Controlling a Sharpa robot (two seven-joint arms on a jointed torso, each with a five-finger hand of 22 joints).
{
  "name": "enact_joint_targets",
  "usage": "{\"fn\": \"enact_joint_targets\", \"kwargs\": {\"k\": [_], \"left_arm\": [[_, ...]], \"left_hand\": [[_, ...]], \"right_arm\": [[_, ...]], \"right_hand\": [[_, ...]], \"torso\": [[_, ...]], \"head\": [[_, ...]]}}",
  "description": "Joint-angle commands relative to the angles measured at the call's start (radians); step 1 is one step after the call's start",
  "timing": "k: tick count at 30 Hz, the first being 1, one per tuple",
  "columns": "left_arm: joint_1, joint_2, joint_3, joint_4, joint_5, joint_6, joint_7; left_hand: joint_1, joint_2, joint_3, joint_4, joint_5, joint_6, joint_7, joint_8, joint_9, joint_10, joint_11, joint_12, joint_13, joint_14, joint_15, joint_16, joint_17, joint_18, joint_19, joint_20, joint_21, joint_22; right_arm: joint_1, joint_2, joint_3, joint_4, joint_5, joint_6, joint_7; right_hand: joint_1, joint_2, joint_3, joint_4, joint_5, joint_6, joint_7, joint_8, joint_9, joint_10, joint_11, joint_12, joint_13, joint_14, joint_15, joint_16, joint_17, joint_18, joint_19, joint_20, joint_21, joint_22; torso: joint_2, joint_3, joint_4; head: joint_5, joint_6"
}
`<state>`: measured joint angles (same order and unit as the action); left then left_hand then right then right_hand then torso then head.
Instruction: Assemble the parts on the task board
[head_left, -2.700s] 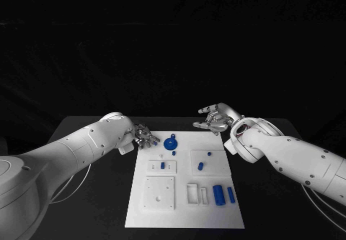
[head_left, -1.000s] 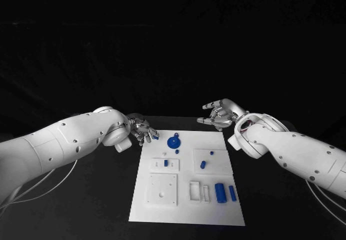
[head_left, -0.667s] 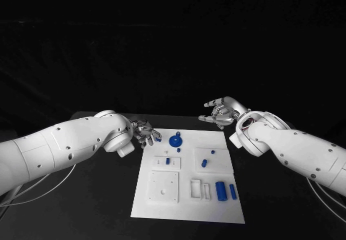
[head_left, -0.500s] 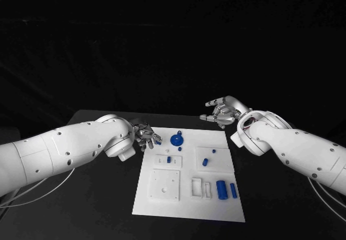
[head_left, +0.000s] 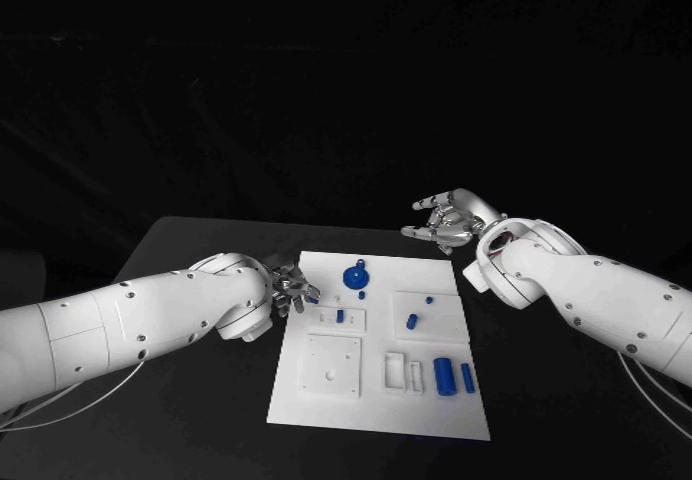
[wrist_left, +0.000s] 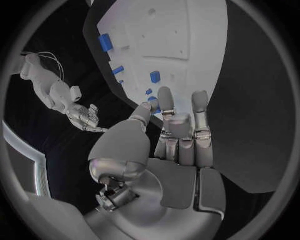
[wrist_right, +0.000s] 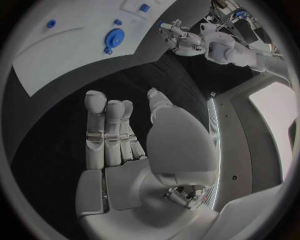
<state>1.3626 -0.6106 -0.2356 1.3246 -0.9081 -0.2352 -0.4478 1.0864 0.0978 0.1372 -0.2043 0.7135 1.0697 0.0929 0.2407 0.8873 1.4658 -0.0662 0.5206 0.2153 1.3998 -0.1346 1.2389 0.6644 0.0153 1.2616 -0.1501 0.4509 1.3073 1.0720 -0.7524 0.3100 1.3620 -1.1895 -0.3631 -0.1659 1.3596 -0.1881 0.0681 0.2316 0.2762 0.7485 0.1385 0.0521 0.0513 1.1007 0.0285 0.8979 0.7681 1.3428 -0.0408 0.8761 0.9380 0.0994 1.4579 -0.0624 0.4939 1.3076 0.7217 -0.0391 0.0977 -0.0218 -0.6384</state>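
The white task board (head_left: 369, 412) lies in the middle of the black table. A blue round disc with a knob (head_left: 355, 274) sits near its far edge, small blue pieces (head_left: 411, 321) stand in its middle blocks, and two blue cylinders (head_left: 444, 375) lie at its near right. My left hand (head_left: 293, 290) hovers at the board's far-left edge with a small blue piece in its fingers. My right hand (head_left: 449, 222) is raised beyond the far-right corner, empty. The left wrist view shows straight fingers (wrist_left: 199, 107) over the board (wrist_left: 175, 30); the right wrist view shows the disc (wrist_right: 114, 36).
White raised blocks stand on the board, a square one (head_left: 332, 365) at near left and a slotted one (head_left: 398, 373) beside the cylinders. Black table (head_left: 188, 420) surrounds the board on every side. A dark curtain hangs behind.
The head camera has shifted. My left arm has risen and its hand has slid a little nearer along the board's left edge. The right hand stays raised past the far-right corner. But for the small blue piece in my left hand, the parts have not moved.
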Motion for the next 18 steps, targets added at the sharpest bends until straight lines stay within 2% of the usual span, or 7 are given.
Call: {"fn": "enact_joint_targets", "kwargs": {"k": [1, 4, 7, 12, 18], "left_arm": [[-0.014, 0.005, -0.001, 0.003, -0.046, -0.058, -0.014], [-0.03, 0.013, -0.002, -0.002, -0.061, -0.068, -0.012], [-0.041, 0.023, -0.002, -0.009, -0.076, -0.072, -0.01], [-0.048, 0.037, -0.002, -0.02, -0.091, -0.072, -0.007], [-0.051, 0.053, -0.002, -0.034, -0.098, -0.059, -0.006]], "left_hand": [[0.012, 0.003, 0.0, 0.0, 0.002, 0.121, -0.116, -0.002, 0.0, 0.049, -0.01, 0.004, 0.001, 0.005, -0.001, -0.006, 0.001, 0.003, 0.005, 0.001, 0.005, 0.016], [0.012, 0.003, 0.0, -0.002, 0.004, 0.123, -0.116, -0.003, 0.001, 0.049, -0.008, 0.015, 0.002, 0.01, -0.001, -0.004, 0.014, 0.004, 0.007, 0.001, 0.008, 0.016], [0.012, 0.003, 0.0, -0.002, 0.004, 0.123, -0.116, -0.003, 0.001, 0.049, -0.008, 0.015, 0.002, 0.01, -0.001, -0.004, 0.014, 0.004, 0.007, 0.001, 0.008, 0.016], [0.012, 0.003, -0.001, -0.003, 0.004, 0.123, -0.116, -0.003, 0.002, 0.049, -0.008, 0.016, 0.002, 0.011, -0.001, -0.004, 0.016, 0.005, 0.007, 0.001, 0.009, 0.016], [0.012, 0.004, 0.0, -0.002, 0.004, 0.122, -0.116, -0.003, 0.002, 0.049, -0.008, 0.018, 0.001, 0.012, -0.001, -0.005, 0.018, 0.005, 0.008, 0.002, 0.009, 0.016]], "right_arm": [[-0.001, 0.003, 0.0, 0.001, 0.002, 0.005, 0.01], [-0.001, 0.005, 0.0, 0.001, 0.002, 0.005, 0.01], [-0.002, 0.006, 0.0, 0.001, 0.002, 0.005, 0.011], [-0.002, 0.007, 0.0, 0.001, 0.003, 0.006, 0.011], [-0.002, 0.01, 0.0, 0.0, 0.004, 0.007, 0.012]], "right_hand": [[-0.005, 0.002, 0.003, -0.003, 0.004, 0.008, 0.0, 0.0, 0.001, 0.005, -0.001, 0.004, 0.0, 0.002, -0.003, 0.0, -0.001, 0.015, 0.013, 0.0, 0.001, 0.056], [-0.006, 0.002, 0.004, -0.005, 0.004, 0.008, 0.0, 0.0, 0.001, 0.005, -0.002, 0.004, 0.0, 0.002, -0.003, 0.0, -0.001, 0.015, 0.013, 0.0, 0.0, 0.056], [-0.006, 0.002, 0.004, -0.005, 0.004, 0.008, 0.0, 0.0, 0.001, 0.005, -0.002, 0.004, 0.0, 0.002, -0.003, 0.0, -0.001, 0.015, 0.013, 0.0, 0.0, 0.056], [-0.008, 0.001, 0.003, -0.005, 0.006, 0.004, 0.001, 0.0, 0.001, 0.004, -0.001, 0.003, -0.001, 0.002, -0.003, -0.002, -0.002, 0.016, 0.013, 0.0, -0.005, 0.055], [-0.008, 0.002, 0.003, -0.004, 0.006, 0.003, 0.001, 0.0, 0.001, 0.004, -0.001, 0.003, -0.001, 0.002, -0.003, -0.002, -0.002, 0.016, 0.013, 0.0, -0.007, 0.055]], "torso": [[0.002, 0.0011, -0.003], [0.004, 0.0008, -0.003], [0.004, 0.0006, -0.0018], [0.004, 0.0016, -0.0013], [0.005, 0.0001, -0.0009]], "head": [[-0.002, 0.0], [-0.005, -0.001], [-0.008, -0.001], [-0.01, -0.004], [-0.013, -0.005]]}}
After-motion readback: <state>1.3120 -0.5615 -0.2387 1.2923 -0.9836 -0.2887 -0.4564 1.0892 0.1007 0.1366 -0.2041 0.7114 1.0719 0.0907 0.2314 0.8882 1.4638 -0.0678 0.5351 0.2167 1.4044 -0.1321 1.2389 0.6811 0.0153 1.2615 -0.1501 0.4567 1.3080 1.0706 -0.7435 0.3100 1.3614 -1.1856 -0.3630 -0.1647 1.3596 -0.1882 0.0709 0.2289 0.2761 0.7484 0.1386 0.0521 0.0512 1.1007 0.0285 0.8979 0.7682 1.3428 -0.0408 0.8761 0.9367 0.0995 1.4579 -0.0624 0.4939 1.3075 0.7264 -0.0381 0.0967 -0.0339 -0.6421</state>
